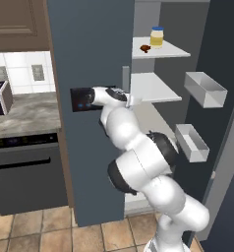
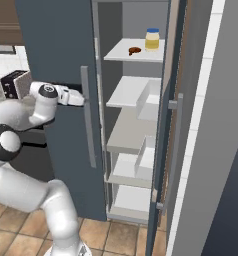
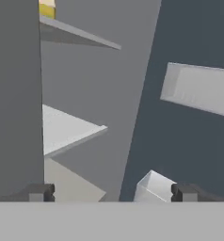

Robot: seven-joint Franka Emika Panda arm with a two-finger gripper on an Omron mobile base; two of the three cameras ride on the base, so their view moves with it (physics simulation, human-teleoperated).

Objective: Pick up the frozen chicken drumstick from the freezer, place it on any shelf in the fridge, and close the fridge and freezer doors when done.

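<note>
My claw (image 3: pixel 112 193) is spread wide and empty at the closed freezer (image 1: pixel 153 88) door; the drumstick (image 1: pixel 145 48) sits on a shelf higher up in the fridge.

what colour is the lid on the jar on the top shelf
Blue, on the yellow jar; clearest in the left base view.

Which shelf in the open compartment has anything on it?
The top shelf: it carries the yellow jar and the drumstick. The shelf below looks bare.

The frozen chicken drumstick (image 1: pixel 145 48), small and dark reddish-brown, lies on the top pale shelf of the fridge (image 1: pixel 153 88) just beside a yellow jar, whose slate-blue door (image 1: pixel 215 123) with white bins stands open.
</note>
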